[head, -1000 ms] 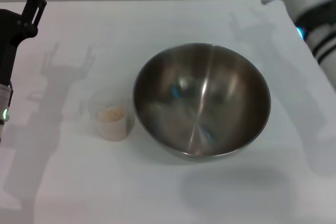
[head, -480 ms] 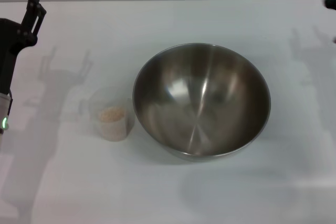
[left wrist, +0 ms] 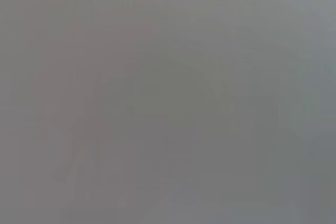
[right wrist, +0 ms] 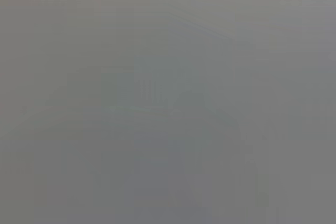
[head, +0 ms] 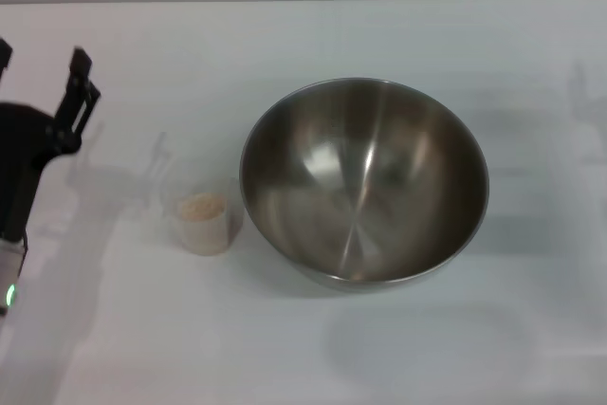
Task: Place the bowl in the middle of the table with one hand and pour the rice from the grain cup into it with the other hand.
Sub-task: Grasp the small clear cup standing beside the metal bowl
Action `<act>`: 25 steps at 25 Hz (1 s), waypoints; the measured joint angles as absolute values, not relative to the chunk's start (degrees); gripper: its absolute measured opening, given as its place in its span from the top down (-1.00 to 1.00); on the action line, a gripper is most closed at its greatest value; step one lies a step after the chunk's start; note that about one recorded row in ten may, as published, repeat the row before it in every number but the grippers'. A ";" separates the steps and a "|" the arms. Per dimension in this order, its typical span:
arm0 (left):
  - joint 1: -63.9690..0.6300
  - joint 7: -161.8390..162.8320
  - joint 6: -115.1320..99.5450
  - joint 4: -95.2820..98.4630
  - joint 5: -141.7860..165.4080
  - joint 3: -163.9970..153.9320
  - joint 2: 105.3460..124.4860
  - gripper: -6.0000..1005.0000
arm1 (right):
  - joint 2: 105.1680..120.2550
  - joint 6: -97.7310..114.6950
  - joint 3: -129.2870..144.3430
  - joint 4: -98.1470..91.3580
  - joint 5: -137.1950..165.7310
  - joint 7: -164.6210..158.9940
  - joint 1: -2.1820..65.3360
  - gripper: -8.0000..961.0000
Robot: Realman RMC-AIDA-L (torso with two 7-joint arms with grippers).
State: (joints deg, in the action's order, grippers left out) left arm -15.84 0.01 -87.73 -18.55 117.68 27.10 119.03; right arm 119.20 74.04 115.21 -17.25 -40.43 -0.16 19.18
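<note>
Since before: left gripper [head: 43,64] shifted nearer cup [head: 201,218], spread and empty; right gone. Bowl [head: 364,182] only in head view.

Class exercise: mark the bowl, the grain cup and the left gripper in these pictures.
bowl [head: 365,177], head view, on its shiny inner wall.
grain cup [head: 202,222], head view, on its clear side wall.
left gripper [head: 43,64], head view, midway between its fingertips.

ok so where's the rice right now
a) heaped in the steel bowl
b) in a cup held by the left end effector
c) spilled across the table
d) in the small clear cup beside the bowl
d: the rice sits in the grain cup, which stands on the table beside the bowl, whose inside shows only bare steel; the left end effector is off to the side, holding nothing.
</note>
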 joint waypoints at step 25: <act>-7.82 -0.09 -85.41 -16.42 117.78 13.23 118.86 -0.65 | 118.58 73.51 120.83 -14.80 -39.19 -0.44 23.15 -0.06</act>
State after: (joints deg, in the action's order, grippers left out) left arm -7.82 -0.09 -85.41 -16.42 117.78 13.23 118.86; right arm 118.58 73.51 120.83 -14.80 -39.19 -0.44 23.15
